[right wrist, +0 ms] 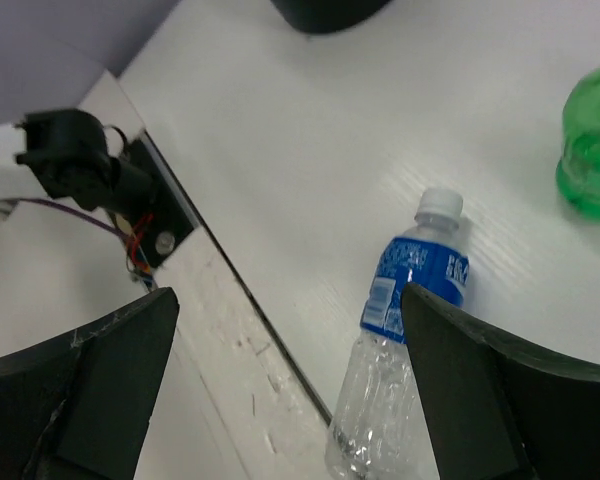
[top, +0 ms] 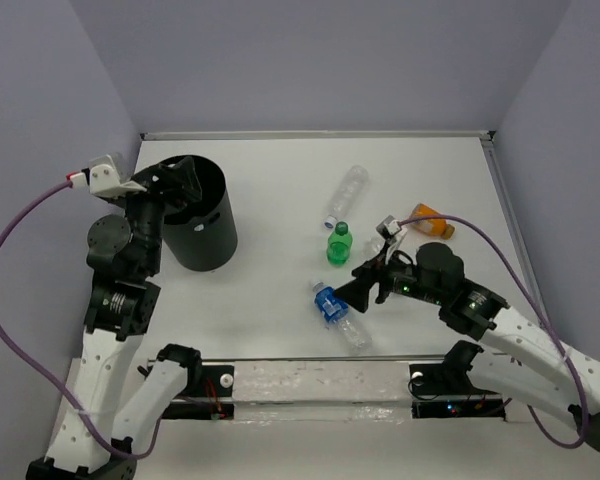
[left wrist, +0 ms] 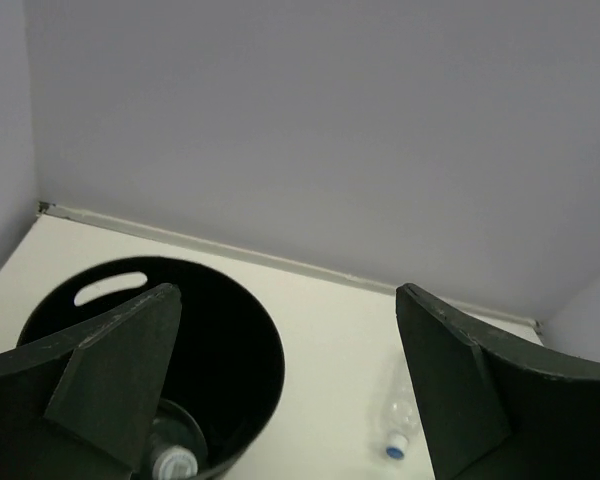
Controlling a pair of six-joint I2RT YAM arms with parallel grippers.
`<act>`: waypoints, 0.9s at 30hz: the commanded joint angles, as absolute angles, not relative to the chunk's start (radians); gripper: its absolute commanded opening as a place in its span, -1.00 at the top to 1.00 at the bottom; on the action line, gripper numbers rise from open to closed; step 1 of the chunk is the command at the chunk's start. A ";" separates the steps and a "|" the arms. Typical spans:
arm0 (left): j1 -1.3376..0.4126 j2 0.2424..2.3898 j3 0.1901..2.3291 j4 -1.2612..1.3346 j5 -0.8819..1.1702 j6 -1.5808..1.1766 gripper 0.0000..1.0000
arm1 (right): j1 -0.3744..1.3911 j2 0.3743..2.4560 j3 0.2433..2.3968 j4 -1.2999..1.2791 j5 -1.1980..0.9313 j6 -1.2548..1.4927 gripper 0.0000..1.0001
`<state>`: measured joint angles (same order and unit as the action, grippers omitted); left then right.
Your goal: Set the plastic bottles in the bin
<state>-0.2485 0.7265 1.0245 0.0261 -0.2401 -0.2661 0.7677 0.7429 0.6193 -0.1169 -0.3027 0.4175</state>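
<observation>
The black bin (top: 202, 222) stands at the left. My left gripper (top: 183, 186) hangs open and empty over its rim; in the left wrist view (left wrist: 285, 400) the bin (left wrist: 242, 330) holds a bottle (left wrist: 170, 458) at its bottom. A clear blue-capped bottle (top: 347, 193) (left wrist: 395, 425) lies mid-table. A green bottle (top: 339, 243) (right wrist: 592, 150) stands just in front of it, and an orange bottle (top: 432, 220) lies further right. A blue-labelled bottle (top: 337, 315) (right wrist: 410, 330) lies near the front edge. My right gripper (top: 362, 291) (right wrist: 290, 390) is open and empty well above it, its right finger (right wrist: 500, 400) over the bottle.
The table's front edge (top: 320, 380) (right wrist: 250, 300) runs right beside the blue-labelled bottle. Grey walls close the back and both sides. A purple cable (top: 500, 245) loops over the right arm, near the orange bottle.
</observation>
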 commanded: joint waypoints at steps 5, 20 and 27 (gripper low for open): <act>-0.250 0.480 0.969 -0.323 -0.005 -0.284 -0.98 | 1.117 1.041 0.742 -0.313 0.193 0.417 -0.99; -0.252 0.370 1.023 -0.453 0.100 -0.232 -0.98 | 1.138 1.620 1.103 -0.512 0.494 0.385 -0.79; -0.288 0.334 1.022 -0.465 0.068 -0.222 -0.98 | 1.138 1.766 1.204 -0.572 0.488 0.383 -0.59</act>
<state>-0.2672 0.3588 0.9825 -0.4683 0.0746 -0.2504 1.1336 1.7470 1.1339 -0.5079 0.4534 0.3878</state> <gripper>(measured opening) 0.989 0.795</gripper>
